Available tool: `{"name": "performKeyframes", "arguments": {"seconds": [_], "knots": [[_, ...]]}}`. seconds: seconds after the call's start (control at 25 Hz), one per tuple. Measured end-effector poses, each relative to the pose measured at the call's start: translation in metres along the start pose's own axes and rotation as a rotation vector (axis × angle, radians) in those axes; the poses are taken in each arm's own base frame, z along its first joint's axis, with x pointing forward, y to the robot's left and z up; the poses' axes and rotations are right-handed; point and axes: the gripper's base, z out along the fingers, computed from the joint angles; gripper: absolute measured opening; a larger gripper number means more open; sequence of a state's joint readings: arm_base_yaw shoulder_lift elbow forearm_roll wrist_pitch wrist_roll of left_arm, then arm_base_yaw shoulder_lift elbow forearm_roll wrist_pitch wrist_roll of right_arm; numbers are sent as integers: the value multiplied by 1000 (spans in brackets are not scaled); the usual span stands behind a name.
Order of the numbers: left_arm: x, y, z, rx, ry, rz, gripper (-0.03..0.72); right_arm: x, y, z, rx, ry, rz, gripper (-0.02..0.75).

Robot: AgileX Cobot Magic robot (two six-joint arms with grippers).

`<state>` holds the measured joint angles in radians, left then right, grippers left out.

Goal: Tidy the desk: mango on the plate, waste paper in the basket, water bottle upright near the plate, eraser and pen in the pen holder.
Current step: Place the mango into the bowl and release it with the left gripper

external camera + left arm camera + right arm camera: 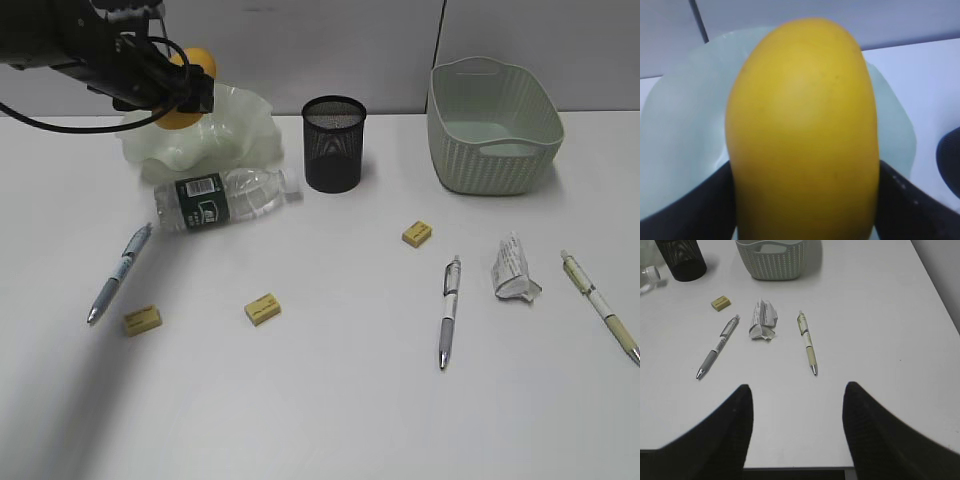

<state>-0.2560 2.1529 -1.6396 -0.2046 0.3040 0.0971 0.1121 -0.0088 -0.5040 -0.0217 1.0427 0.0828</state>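
My left gripper (190,90) is shut on the yellow mango (802,130) and holds it over the pale green wavy plate (245,130), which also shows in the left wrist view (675,125). The clear water bottle (220,198) lies on its side in front of the plate. The black mesh pen holder (334,143) stands right of the plate. The crumpled waste paper (514,268) lies between two pens (449,310) (600,306). A third pen (118,272) lies at left. Three yellow erasers (143,319) (262,309) (417,233) lie scattered. My right gripper (797,405) is open and empty above the near table edge.
The pale green woven basket (495,125) stands at back right; it also shows in the right wrist view (771,260). The table's right edge (935,285) runs near a grey wall.
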Motion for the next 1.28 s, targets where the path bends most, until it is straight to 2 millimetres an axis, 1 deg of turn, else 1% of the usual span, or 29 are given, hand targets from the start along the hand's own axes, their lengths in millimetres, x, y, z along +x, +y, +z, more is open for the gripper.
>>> {"name": "performKeyframes", "arguments": {"seconds": [0.16, 0.24, 0.4, 0.52, 0.72, 0.96, 1.28], "knots": [[3, 9, 27, -11, 8, -9, 565, 0, 0, 0, 0, 0, 0, 459], [8, 14, 41, -17, 19, -15, 565, 0, 0, 0, 0, 0, 0, 459], [15, 18, 57, -20, 32, -22, 565, 0, 0, 0, 0, 0, 0, 459], [18, 19, 66, -21, 36, -23, 565, 0, 0, 0, 0, 0, 0, 459], [23, 20, 73, -20, 42, -31, 565, 0, 0, 0, 0, 0, 0, 459], [21, 20, 73, -22, 21, -33, 617, 0, 0, 0, 0, 0, 0, 459], [22, 19, 73, -19, 40, -34, 627, 0, 0, 0, 0, 0, -1, 459]]}}
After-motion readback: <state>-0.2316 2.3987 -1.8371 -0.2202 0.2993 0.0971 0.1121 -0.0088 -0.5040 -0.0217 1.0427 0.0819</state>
